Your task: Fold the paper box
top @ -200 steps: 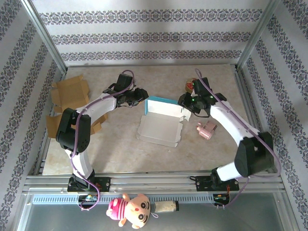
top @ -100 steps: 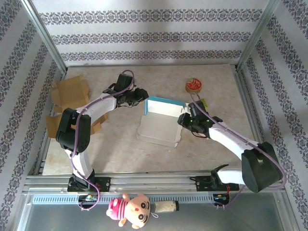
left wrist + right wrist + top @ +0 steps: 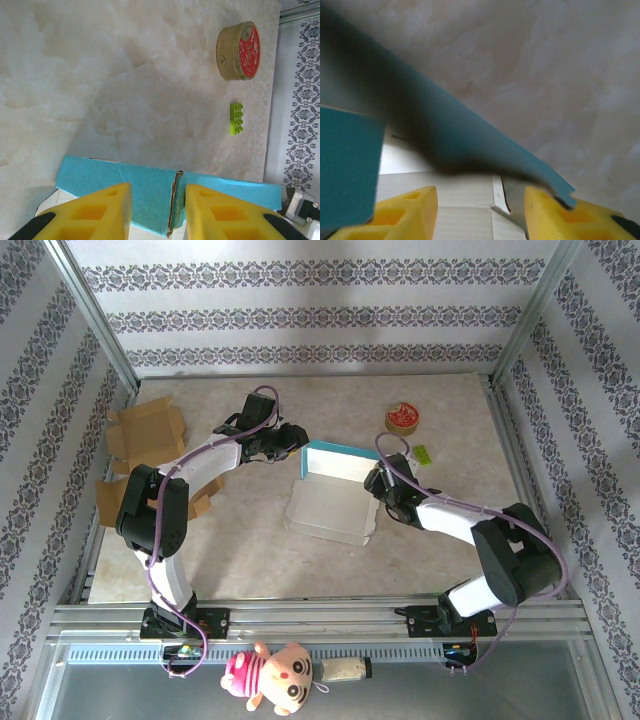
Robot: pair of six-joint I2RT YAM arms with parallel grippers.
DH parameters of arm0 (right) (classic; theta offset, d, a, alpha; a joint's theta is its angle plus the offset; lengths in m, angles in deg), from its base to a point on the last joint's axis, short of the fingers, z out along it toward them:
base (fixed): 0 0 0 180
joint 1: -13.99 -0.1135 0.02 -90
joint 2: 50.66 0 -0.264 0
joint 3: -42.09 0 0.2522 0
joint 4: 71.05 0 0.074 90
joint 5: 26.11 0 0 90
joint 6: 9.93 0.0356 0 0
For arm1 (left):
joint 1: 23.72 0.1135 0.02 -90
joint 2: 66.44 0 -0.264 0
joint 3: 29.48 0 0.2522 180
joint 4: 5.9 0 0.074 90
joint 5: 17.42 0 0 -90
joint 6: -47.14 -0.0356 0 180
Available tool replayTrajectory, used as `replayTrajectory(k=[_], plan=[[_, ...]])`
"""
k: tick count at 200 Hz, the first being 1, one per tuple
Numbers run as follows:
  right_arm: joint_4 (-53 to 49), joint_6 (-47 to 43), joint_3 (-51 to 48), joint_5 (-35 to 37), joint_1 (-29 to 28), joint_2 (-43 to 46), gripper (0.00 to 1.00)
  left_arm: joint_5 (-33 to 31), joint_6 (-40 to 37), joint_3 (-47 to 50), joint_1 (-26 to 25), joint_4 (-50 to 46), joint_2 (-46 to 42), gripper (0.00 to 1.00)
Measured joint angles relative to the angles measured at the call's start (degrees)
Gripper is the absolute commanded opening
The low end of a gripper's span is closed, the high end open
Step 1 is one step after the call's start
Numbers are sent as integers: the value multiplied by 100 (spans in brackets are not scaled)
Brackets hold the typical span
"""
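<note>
paper box open-side up, long axis l-r, teal flap far side

Marble-look table, damask-striped walls

The teal flap of the teal-and-white paper box fills the middle of the right wrist frame. It lies so close to the lens that it is dark and blurred, and it covers most of the white inside. The bottom edge cuts off the yellow fingers of the right tool. In the left wrist frame the left tool is cut off the same way, and the box wall runs out at the bottom edge. At the left of the top frame, the left arm partly covers flat brown cardboard pieces on the bench.
</note>
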Motion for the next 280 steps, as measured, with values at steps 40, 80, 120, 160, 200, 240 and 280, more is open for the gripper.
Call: replayTrajectory(k=[40, 80, 120, 160, 200, 240, 280], plan=[[378, 4, 24, 188, -85, -328, 40, 7, 0, 20, 0, 7, -7, 32], [715, 52, 31, 155, -186, -459, 35, 15, 0, 74, 0, 7, -33, 32], [914, 177, 74, 52, -341, -579, 35, 28, 0, 74, 0, 7, -37, 32], [1016, 278, 129, -13, -413, -817, 38, 26, -2, 76, 0, 4, -39, 32], [461, -203, 127, -105, -413, 109, 52, 28, -2, 103, 0, 0, -44, 32], [-116, -1150, -68, 44, -411, 1840, 62, 24, -2, 103, 0, -2, -55, 32], [-317, -2162, -555, 520, -138, 2752, 75, 4, -2, 109, 0, -81, -131, 32]])
